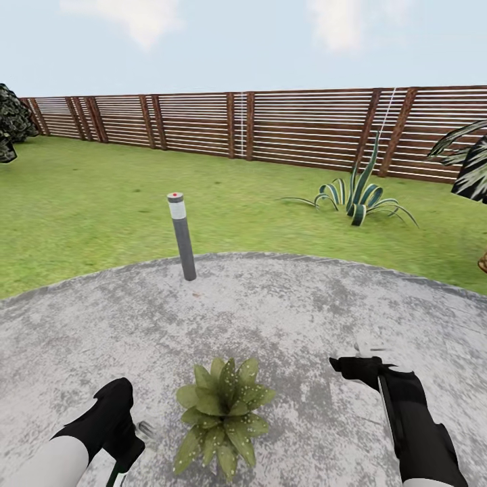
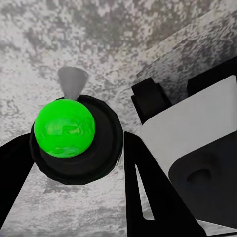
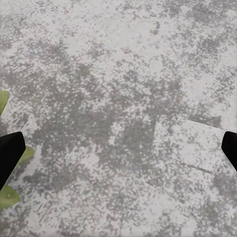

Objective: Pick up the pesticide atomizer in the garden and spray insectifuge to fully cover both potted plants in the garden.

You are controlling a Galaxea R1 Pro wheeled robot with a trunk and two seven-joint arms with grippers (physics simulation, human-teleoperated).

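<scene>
Right wrist view: the right gripper (image 3: 118, 155) has its black fingertips spread wide over bare speckled grey paving (image 3: 118, 74), touching nothing. Head view: the low green-leaved potted plant (image 1: 223, 414), flecked with whitish insectifuge specks (image 1: 230, 379), sits between both arms. The left gripper (image 2: 74, 148) is clamped on a black-collared object with a green dome (image 2: 64, 127), seemingly the atomizer

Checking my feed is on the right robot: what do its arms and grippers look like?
Both arms have pale grey-white forearm shells ending in glossy black wrist housings. The left gripper and right gripper are black with thin fingers. The right arm carries a thin pale line along its black casing.
</scene>
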